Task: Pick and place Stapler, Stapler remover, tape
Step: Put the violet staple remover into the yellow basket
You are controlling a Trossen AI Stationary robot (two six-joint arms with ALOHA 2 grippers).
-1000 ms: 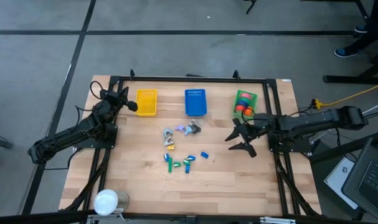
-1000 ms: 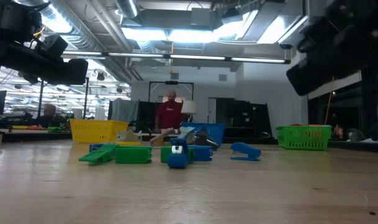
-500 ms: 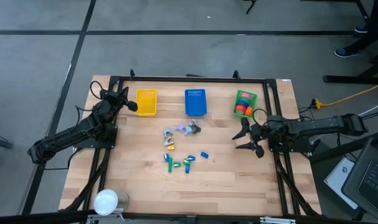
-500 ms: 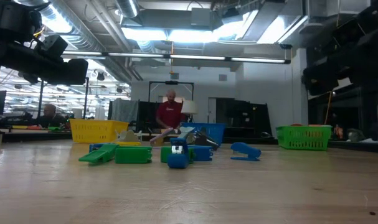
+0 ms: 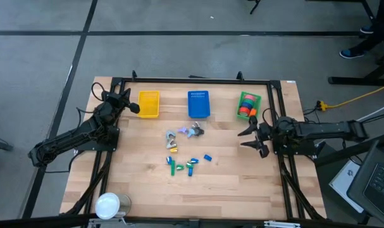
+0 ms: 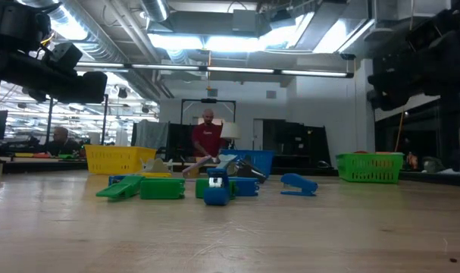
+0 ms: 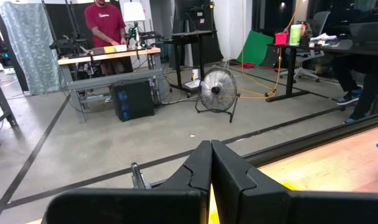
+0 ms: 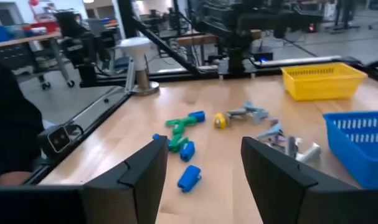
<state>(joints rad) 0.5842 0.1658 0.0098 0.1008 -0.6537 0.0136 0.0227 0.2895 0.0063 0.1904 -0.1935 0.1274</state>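
Four tape rolls [image 5: 246, 107] are seen in the green basket [image 5: 255, 99], so the spread-fingered, empty right gripper [image 5: 253, 136] is best swung across to the loose pile [image 5: 190, 166] mid-table and lowered squarely, while the closed left gripper [image 5: 123, 101] is kept beside the yellow basket [image 5: 148, 105]

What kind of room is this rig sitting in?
Most likely an open lab or workshop. Beyond the wooden table there is bare concrete floor with a floor fan, workbenches loaded with gear, and exposed ducts and strip lights overhead. A person stands at a bench behind.
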